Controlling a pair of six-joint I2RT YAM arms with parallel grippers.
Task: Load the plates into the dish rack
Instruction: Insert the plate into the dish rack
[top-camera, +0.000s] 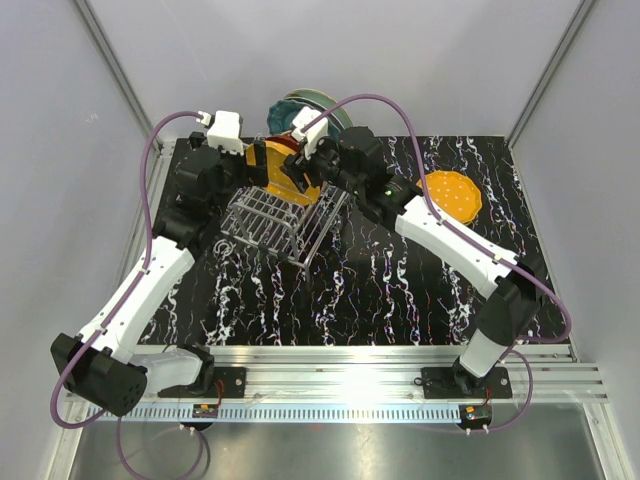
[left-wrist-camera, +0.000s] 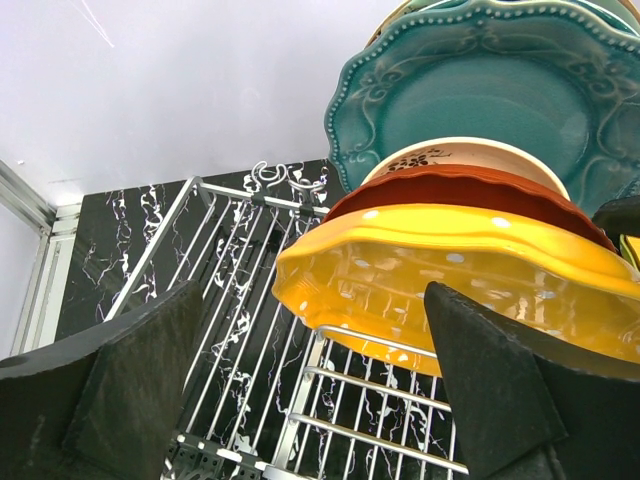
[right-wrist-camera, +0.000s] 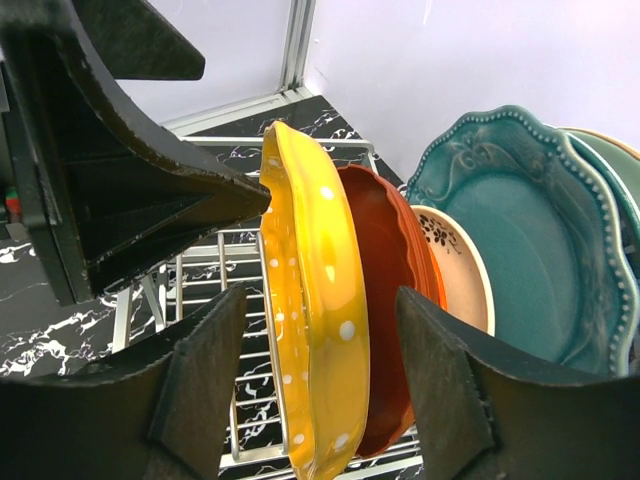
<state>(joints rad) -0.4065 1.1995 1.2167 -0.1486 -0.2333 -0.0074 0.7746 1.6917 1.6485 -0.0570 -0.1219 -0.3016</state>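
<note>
The yellow plate (left-wrist-camera: 440, 255) stands upright at the rack's (top-camera: 270, 215) 12 o'clock end. The left hand (left-wrist-camera: 310, 300) gapes, released, beside it. The right hand (right-wrist-camera: 320, 295), also released, straddles its rim. An orange plate (top-camera: 450, 195) lies at 2 o'clock.

Nothing here can be read; no lettering, number, brand or sign shows on any surface in any of the views. The only marks are decoration, not writing. There is a dark floral sprig on the cream-centred round plate (left-wrist-camera: 450, 157), white dots on the orange-yellow round plate (left-wrist-camera: 430, 255), and white veining across the black marble-patterned table mat (top-camera: 400, 290).
</note>
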